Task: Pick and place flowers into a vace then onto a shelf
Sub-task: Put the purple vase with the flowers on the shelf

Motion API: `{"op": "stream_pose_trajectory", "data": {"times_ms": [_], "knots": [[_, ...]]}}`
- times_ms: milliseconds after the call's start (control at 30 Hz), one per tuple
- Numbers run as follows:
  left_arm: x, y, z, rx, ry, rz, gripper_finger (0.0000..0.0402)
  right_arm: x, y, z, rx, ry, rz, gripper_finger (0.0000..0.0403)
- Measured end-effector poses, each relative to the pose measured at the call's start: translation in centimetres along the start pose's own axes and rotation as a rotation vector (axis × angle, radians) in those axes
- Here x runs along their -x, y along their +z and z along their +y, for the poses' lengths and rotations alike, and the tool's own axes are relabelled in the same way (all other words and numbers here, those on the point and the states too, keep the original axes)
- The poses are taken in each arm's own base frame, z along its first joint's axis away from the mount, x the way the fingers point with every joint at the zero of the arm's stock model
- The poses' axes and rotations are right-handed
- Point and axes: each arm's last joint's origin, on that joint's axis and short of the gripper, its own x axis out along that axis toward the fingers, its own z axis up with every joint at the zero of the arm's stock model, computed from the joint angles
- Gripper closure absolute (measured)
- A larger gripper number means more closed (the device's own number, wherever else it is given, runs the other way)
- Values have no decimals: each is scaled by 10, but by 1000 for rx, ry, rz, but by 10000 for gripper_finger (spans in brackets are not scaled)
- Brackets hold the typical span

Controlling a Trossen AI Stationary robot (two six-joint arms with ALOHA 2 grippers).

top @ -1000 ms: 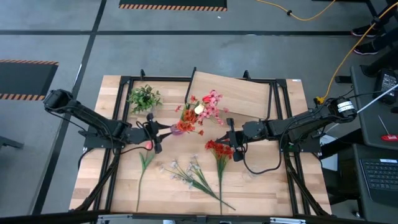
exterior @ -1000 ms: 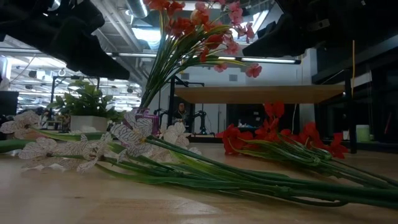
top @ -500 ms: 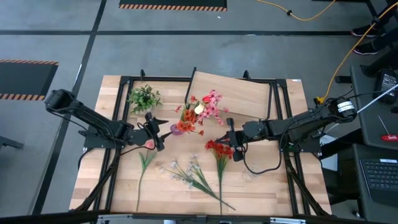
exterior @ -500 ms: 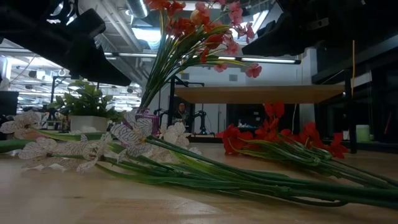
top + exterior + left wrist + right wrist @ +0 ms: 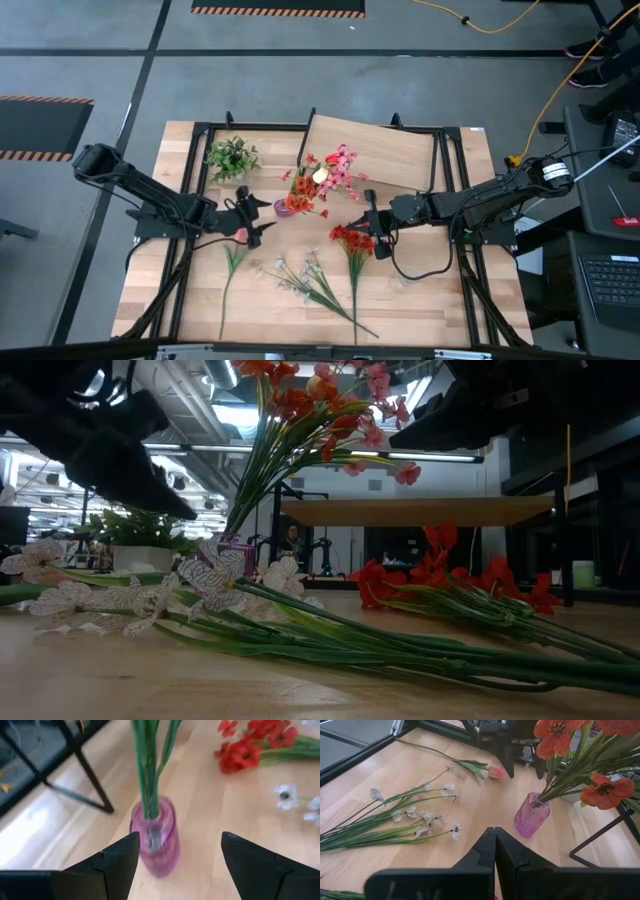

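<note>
The left claw (image 5: 175,865), wide, is lowering toward the vase (image 5: 155,837) just ahead; right claw (image 5: 495,851) waits pinched, empty. Stems (image 5: 350,262) remain.

Left wrist view: pink vase (image 5: 154,836) blurred; its flowers (image 5: 150,765) cut off by the frame edge, blooms out of view. Low view: vase mostly hidden behind white flowers (image 5: 215,585).
</note>
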Motion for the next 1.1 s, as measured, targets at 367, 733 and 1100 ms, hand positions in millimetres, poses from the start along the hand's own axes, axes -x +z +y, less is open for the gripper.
{"op": "stream_pose_trajectory", "data": {"times_ms": [367, 733, 1100], "knots": [[-12, -3, 19, 76, 18, 100, 130, 0, 0, 0, 0, 0, 1, 398], [-32, -4, 34, 47, -65, 157, 130, 0, 0, 0, 1, 0, 1, 398], [-47, -4, 47, 37, -124, 157, 130, 0, 0, 0, 5, 0, 1, 398]]}}
